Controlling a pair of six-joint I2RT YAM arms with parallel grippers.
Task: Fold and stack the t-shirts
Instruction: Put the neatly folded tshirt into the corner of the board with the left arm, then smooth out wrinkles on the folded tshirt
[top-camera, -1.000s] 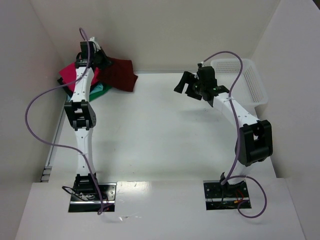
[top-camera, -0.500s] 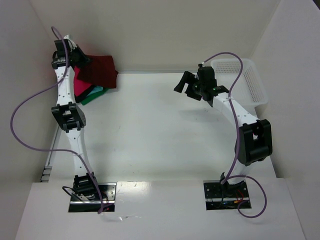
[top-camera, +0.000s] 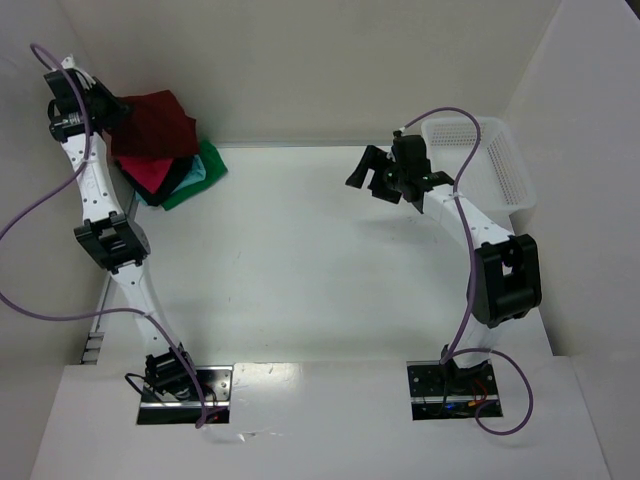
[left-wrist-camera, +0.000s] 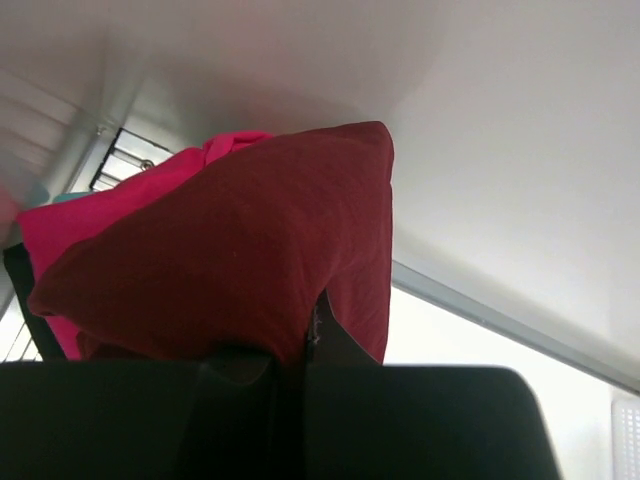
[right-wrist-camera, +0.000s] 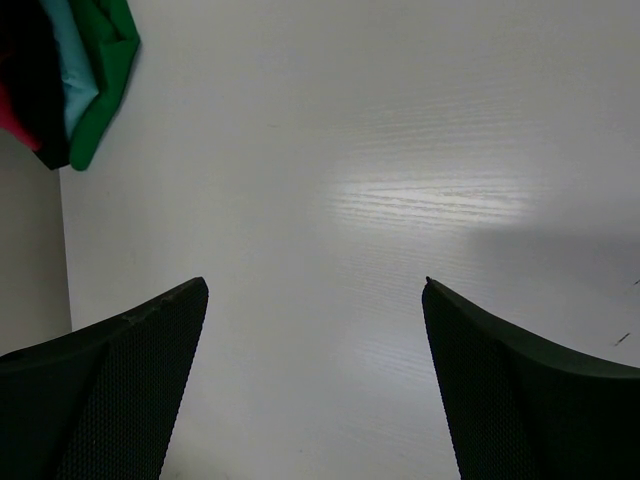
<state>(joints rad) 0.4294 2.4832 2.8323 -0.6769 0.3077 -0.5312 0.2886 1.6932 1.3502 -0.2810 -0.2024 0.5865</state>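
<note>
The top picture is bright and even, lit softly from above. Glare shines on the smooth white table (top-camera: 300, 250) in the lower middle of the frame. The right wrist picture has a bright patch in the middle and a grey shadow at the right. The left wrist picture is dimmer. There the soft dark red cloth shirt (left-wrist-camera: 230, 250) looks blurry, and the bottom edge is black.

Plain maroon shirt (top-camera: 150, 125), pink shirt (top-camera: 140, 172), green shirt (top-camera: 208, 168), white mesh basket (top-camera: 508, 152).

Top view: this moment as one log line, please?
left gripper: shut on maroon shirt, at folded stack | right gripper: open, empty
</note>
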